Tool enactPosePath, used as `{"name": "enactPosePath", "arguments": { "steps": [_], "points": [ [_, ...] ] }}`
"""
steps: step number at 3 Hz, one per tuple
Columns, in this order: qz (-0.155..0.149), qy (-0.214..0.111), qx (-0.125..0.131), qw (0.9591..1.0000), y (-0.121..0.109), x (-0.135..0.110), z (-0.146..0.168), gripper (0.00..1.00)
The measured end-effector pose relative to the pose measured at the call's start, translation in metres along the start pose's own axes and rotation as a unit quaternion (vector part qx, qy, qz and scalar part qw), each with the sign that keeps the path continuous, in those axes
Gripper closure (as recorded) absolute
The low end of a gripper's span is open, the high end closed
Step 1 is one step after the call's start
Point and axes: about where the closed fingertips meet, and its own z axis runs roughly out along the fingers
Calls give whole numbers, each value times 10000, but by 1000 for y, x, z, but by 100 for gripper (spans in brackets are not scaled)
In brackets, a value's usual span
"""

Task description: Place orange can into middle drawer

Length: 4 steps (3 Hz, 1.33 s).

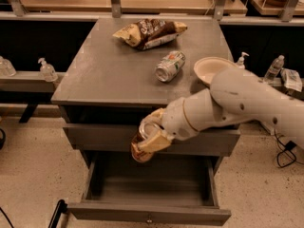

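My gripper point(148, 139) is shut on the orange can point(141, 146), an orange-brown can with a shiny silver top, tilted. It hangs in front of the closed upper drawer point(95, 137), above the middle of the open middle drawer point(152, 194). That drawer is a wide shallow grey tray pulled out at the cabinet's bottom, with a small knob point(149, 220) on its front. Its inside holds nothing I can see. My white arm point(247, 106) reaches in from the right.
On the grey cabinet top point(104, 75) lie a green, white and red can point(170, 66) on its side, a chip bag point(149, 33) at the back and a white bowl point(211, 70) at the right. Bottles stand on shelves at both sides.
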Motion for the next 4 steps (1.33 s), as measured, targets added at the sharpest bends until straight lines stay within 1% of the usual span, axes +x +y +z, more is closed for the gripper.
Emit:
{"name": "enactPosePath", "arguments": {
  "steps": [1, 2, 3, 4],
  "points": [
    [605, -357, 40, 9975, 26, 74, 12, 100],
    [605, -357, 40, 9975, 26, 74, 12, 100],
    [737, -661, 23, 9951, 21, 92, 26, 100],
    [995, -1387, 159, 9852, 20, 122, 53, 100]
  ]
}}
